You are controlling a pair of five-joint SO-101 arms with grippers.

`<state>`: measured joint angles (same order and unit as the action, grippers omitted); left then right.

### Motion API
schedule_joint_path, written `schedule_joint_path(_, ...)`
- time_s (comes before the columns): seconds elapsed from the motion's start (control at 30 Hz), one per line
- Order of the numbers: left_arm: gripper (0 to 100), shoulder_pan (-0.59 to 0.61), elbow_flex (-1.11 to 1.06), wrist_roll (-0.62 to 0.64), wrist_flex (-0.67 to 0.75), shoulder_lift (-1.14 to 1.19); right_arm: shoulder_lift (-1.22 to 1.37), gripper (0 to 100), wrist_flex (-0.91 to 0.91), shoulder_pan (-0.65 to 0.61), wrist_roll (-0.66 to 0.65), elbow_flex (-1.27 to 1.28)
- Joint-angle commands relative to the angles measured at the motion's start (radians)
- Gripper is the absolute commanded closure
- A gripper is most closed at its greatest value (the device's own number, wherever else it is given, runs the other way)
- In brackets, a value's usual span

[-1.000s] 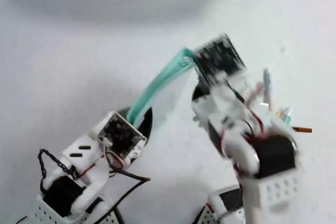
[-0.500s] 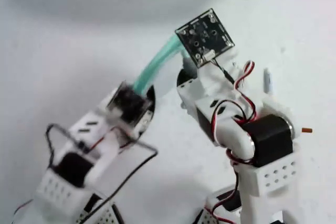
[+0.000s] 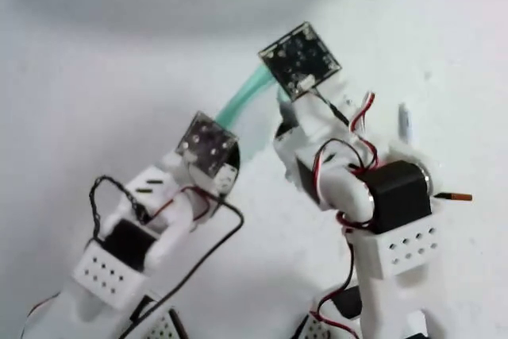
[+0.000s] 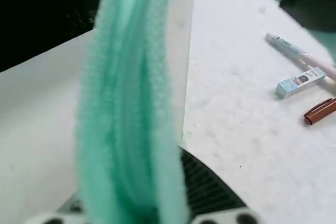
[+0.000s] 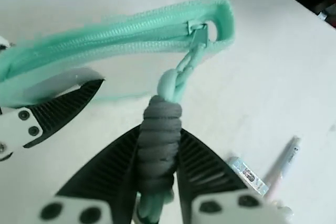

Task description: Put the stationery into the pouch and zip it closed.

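Mint-green mesh zip pouch (image 3: pixel 242 97) is being held between both arms. Its near end is being clamped by the left gripper (image 3: pixel 228 160). The grey knotted cord pull (image 5: pixel 163 111) at its far end is being pinched by the right gripper (image 5: pixel 160 129). Pale pen (image 4: pixel 294 51), small blue box (image 4: pixel 301 81) and brown pen (image 4: pixel 320 111) are lying outside on the white table (image 3: pixel 119 61), right. Pouch contents: cannot tell.

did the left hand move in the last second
Yes. The left hand, holding the pouch, shifted toward the far edge of the table.

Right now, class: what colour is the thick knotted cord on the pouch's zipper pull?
The knotted cord is dark grey; the right wrist view shows it best.
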<state>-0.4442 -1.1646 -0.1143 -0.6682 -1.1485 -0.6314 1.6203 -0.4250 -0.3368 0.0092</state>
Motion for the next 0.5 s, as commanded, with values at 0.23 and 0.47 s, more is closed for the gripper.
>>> schedule_joint_path(0.23,98,0.010,-0.095,0.014,0.023,-0.209,-0.024,77.1,0.035,0.048,0.028,-0.058)
schedule_joint_path(0.47,98,0.010,-0.103,0.014,0.023,-0.216,-0.094,71.5,0.101,0.016,0.068,-0.249)
